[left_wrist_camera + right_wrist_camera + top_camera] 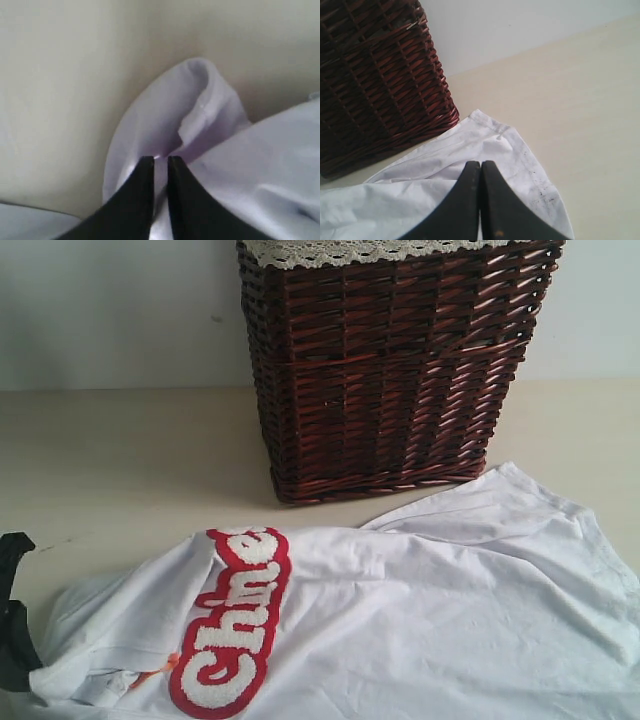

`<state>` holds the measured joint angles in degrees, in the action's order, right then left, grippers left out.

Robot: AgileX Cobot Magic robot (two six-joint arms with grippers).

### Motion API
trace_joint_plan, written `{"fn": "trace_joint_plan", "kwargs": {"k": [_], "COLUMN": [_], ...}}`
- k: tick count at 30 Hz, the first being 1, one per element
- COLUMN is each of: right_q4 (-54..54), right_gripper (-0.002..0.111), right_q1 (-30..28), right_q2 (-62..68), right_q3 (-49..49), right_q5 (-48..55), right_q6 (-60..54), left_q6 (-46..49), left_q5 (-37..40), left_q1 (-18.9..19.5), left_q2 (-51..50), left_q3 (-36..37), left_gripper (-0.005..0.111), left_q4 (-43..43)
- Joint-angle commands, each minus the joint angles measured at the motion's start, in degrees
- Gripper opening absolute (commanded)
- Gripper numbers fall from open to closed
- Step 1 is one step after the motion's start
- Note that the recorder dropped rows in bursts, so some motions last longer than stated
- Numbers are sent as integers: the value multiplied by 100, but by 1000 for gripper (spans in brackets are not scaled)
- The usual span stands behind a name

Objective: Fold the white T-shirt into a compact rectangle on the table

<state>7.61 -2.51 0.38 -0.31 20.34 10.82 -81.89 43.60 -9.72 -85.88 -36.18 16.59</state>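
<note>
The white T-shirt [430, 600] lies spread on the table [120, 460], its red-outlined fuzzy letters [235, 620] running toward the near edge and a bit of orange tag [165, 665] beside them. My left gripper [160, 159] is at the shirt's left end, where a fold of cloth [165, 110] humps up just past its tips. Its fingers stand a narrow gap apart, with white cloth showing in the gap. My right gripper [480, 162] is shut with nothing in it, hovering over the shirt [420, 195] near its hem corner. It is out of the exterior view.
A tall dark brown wicker basket [390, 370] with lace trim stands at the back, just behind the shirt, and is well away from the right gripper [375, 85]. A black part of the left arm [12, 630] shows at the left edge. Bare table [580, 100] lies beyond the hem.
</note>
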Motion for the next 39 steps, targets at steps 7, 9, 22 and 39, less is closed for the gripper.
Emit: {"fn": "trace_joint_plan", "kwargs": {"k": [7,9,22,39], "right_q4": [-17,-17,-17,-17], "right_gripper": [0,0,0,0], "right_q1": [-17,-17,-17,-17], "right_q2": [-38,-38,-38,-38], "right_q3": [31,31,31,31], "right_q5": [-41,-41,-41,-41], "right_q6": [-18,-18,-18,-18], "left_q6": [-116,-194,1453,2332], "left_q5": [-1446,-1975,-3569,-2180], "left_q1": [-8,27,525,396], "left_q2": [409,622,-444,-1216], "left_q3": [32,32,20,-901], "left_gripper": [79,78,78,37], "left_q4": [-120,-120,-269,859]}}
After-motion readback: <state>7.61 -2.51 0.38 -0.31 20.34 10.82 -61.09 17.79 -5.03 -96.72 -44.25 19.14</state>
